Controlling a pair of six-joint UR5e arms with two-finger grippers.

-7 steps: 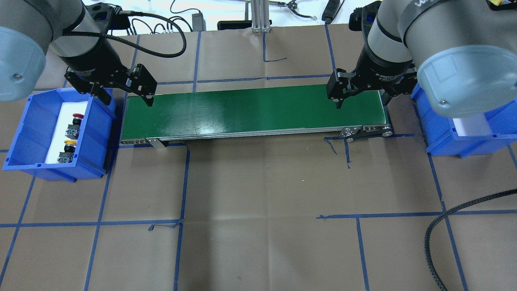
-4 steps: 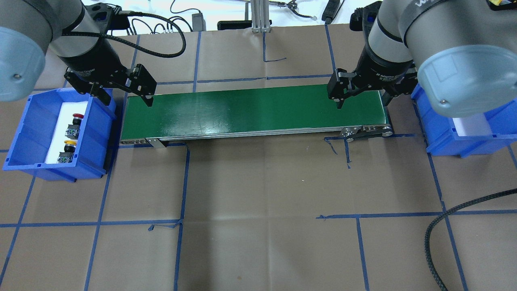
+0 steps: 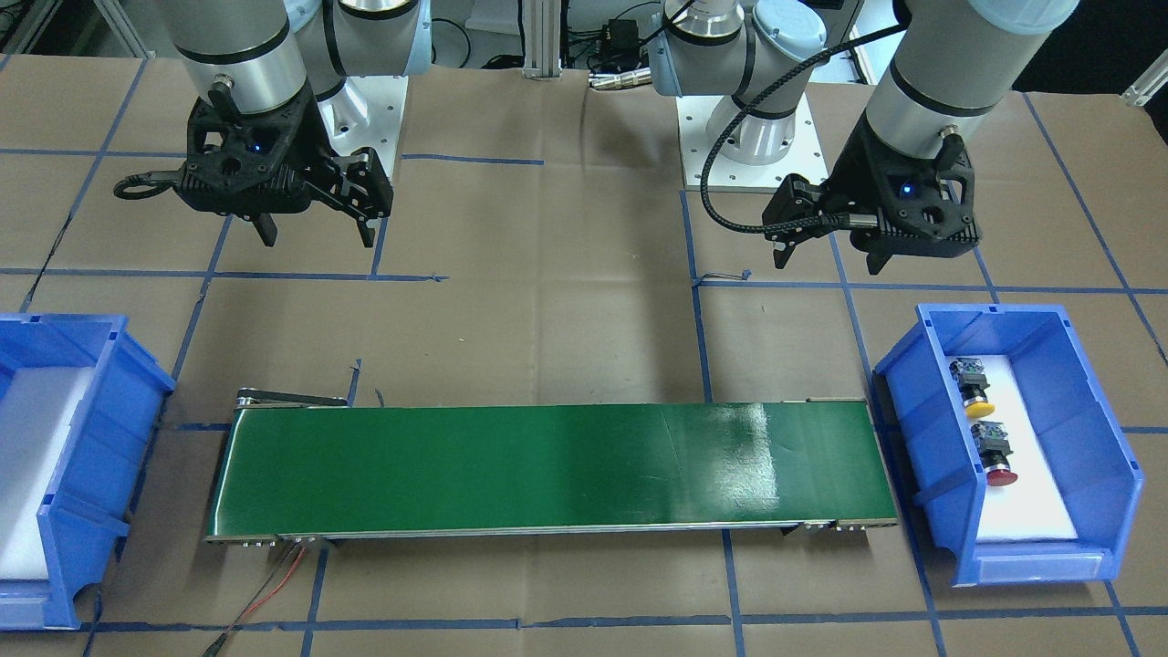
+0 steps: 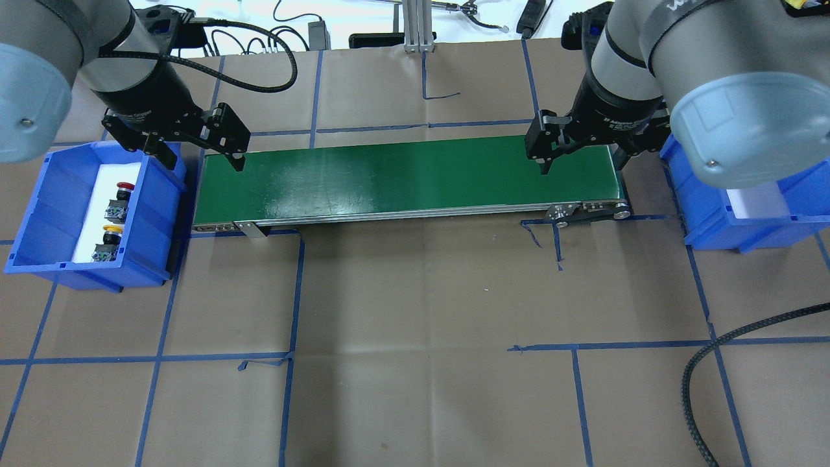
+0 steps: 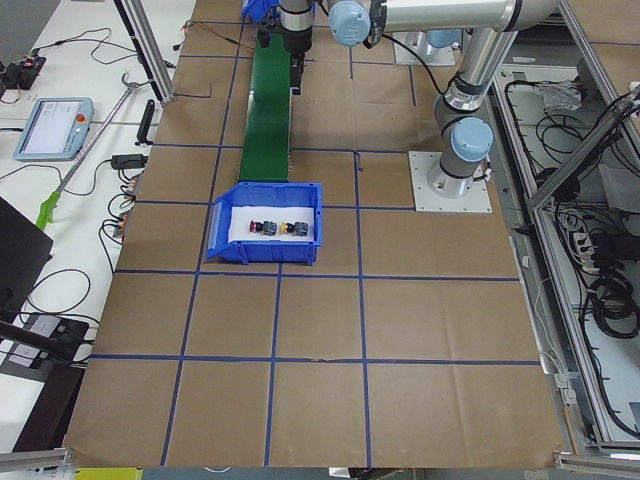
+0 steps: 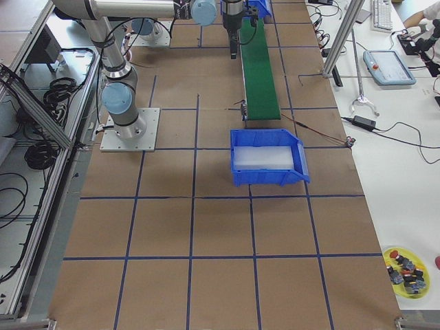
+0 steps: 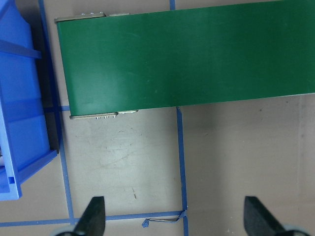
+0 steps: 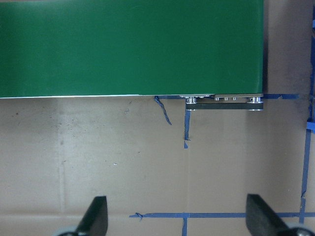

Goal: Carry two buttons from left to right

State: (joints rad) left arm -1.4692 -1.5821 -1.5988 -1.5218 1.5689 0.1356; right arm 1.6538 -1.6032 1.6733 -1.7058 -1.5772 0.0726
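Inside the blue plastic bin (image 4: 159,207) the red-capped push-button switch (image 4: 120,198) sits near the yellow-capped one (image 4: 108,240), so the wide-open, empty left end effector (image 4: 206,159) might bump one grabbing the other.

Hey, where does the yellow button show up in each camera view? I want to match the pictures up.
Front-facing: yellow button in the blue bin at right, above the red button.
Overhead: yellow button in the left bin, below the red one.
Exterior left: yellow button in the near bin, right of the red.
Exterior right: not visible.
Left wrist: absent.
Right wrist: absent.
Shared landmark: the green conveyor belt.
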